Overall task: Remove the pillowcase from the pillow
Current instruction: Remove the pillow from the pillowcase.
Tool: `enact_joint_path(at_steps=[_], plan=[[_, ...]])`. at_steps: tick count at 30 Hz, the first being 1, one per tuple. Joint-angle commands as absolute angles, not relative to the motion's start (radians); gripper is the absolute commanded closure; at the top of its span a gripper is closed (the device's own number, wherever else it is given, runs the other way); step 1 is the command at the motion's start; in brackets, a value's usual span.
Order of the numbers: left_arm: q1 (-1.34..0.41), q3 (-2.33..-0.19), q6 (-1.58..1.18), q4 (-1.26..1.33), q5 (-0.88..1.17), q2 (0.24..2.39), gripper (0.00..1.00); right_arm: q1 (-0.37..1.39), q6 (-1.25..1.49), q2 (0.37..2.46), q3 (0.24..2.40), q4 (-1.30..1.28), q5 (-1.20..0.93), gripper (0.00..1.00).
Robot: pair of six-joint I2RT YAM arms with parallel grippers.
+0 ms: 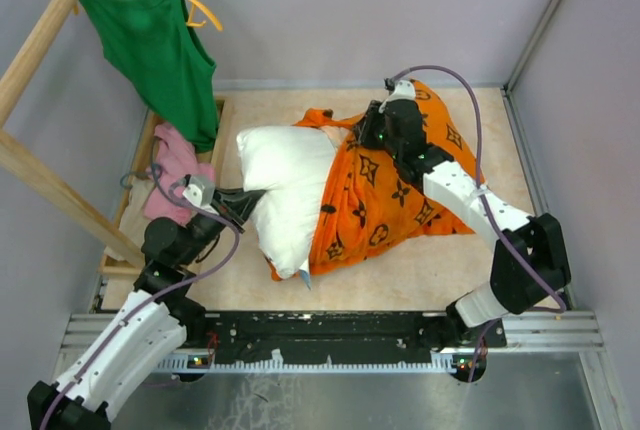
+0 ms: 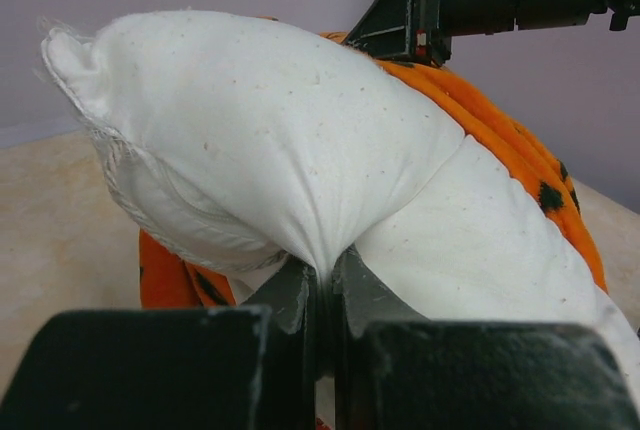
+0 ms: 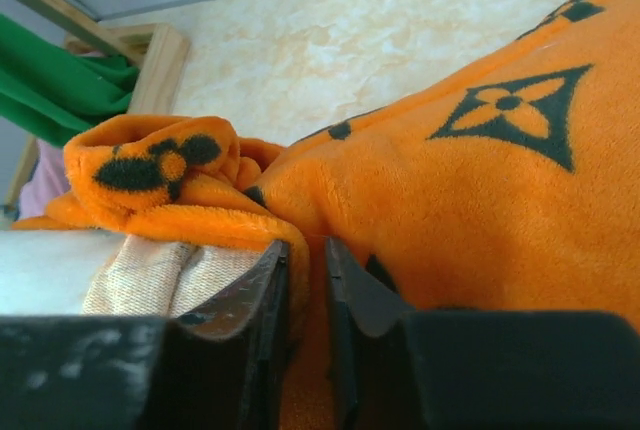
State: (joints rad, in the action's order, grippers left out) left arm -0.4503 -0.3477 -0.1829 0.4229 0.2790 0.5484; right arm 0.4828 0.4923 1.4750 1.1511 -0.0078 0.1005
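The white pillow [image 1: 285, 185] lies in the middle of the table, its left half bare. The orange pillowcase [image 1: 390, 200] with black motifs still covers its right half, with its open edge bunched at the far side. My left gripper [image 1: 255, 193] is at the pillow's left edge. In the left wrist view it [image 2: 328, 275] is shut on a pinch of the pillow's [image 2: 260, 120] white fabric. My right gripper [image 1: 368, 130] is at the pillowcase's far bunched edge. In the right wrist view it [image 3: 307, 250] is slightly open and opening, with an orange fold of the pillowcase [image 3: 480, 210] between its fingers.
A green tank top [image 1: 155, 45] hangs on a hanger from a wooden rack [image 1: 40, 40] at the back left. A pink cloth [image 1: 175, 165] lies in a wooden tray [image 1: 130, 200] left of the pillow. Walls enclose the table.
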Motion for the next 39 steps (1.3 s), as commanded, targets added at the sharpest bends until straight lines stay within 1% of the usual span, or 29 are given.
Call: enact_joint_path(at_steps=[1, 2, 3, 4, 6, 7, 8, 11, 15, 18, 22, 26, 31, 35, 36, 37, 38, 39], plan=[[-0.446, -0.427, -0.192, 0.551, 0.159, 0.438, 1.00, 0.439, 0.495, 1.457, 1.152, -0.001, 0.147, 0.74], [-0.446, -0.431, -0.200, 0.541, 0.135, 0.434, 1.00, 0.441, 0.494, 1.450, 1.162, -0.004, 0.101, 0.64], [-0.446, -0.434, -0.209, 0.533, 0.117, 0.435, 1.00, 0.444, 0.489, 1.441, 1.173, -0.009, 0.072, 0.51], [-0.446, -0.434, -0.213, 0.529, 0.101, 0.441, 1.00, 0.450, 0.474, 1.426, 1.183, -0.013, 0.052, 0.38], [-0.445, -0.438, -0.215, 0.523, 0.079, 0.466, 1.00, 0.482, 0.455, 1.380, 1.194, -0.022, 0.042, 0.15], [-0.445, -0.442, -0.215, 0.520, 0.071, 0.484, 1.00, 0.503, 0.452, 1.351, 1.192, -0.028, 0.053, 0.06], [-0.446, -0.454, -0.218, 0.511, 0.060, 0.504, 1.00, 0.532, 0.449, 1.317, 1.183, -0.034, 0.076, 0.02], [-0.446, -0.487, -0.249, 0.467, 0.000, 0.567, 1.00, 0.671, 0.428, 1.215, 1.099, -0.022, 0.211, 0.01], [-0.445, -0.508, -0.295, 0.419, -0.120, 0.598, 1.00, 0.967, 0.318, 1.065, 0.906, 0.085, 0.554, 0.01], [-0.444, -0.532, -0.306, 0.358, -0.191, 0.605, 1.00, 1.178, 0.221, 0.977, 0.765, 0.206, 0.702, 0.01], [-0.444, -0.568, -0.306, 0.291, -0.233, 0.620, 1.00, 1.370, 0.116, 1.038, 0.704, 0.242, 0.796, 0.01], [-0.445, -0.574, -0.316, 0.287, -0.223, 0.629, 1.00, 1.420, 0.164, 1.175, 0.749, 0.190, 0.803, 0.01], [-0.446, -0.577, -0.311, 0.282, -0.221, 0.635, 1.00, 1.421, 0.193, 1.275, 0.793, 0.267, 0.738, 0.01], [-0.444, -0.585, -0.305, 0.254, -0.225, 0.623, 1.00, 1.420, 0.237, 1.371, 0.873, 0.195, 0.780, 0.01], [-0.444, -0.582, -0.301, 0.252, -0.231, 0.616, 1.00, 1.419, 0.246, 1.379, 0.875, 0.179, 0.808, 0.03], [-0.445, -0.582, -0.298, 0.249, -0.239, 0.610, 1.00, 1.415, 0.258, 1.379, 0.871, 0.161, 0.839, 0.09], [-0.445, -0.582, -0.296, 0.239, -0.244, 0.602, 1.00, 1.401, 0.280, 1.368, 0.862, 0.136, 0.851, 0.20], [-0.444, -0.585, -0.295, 0.231, -0.250, 0.594, 1.00, 1.377, 0.328, 1.349, 0.849, 0.087, 0.851, 0.34]])
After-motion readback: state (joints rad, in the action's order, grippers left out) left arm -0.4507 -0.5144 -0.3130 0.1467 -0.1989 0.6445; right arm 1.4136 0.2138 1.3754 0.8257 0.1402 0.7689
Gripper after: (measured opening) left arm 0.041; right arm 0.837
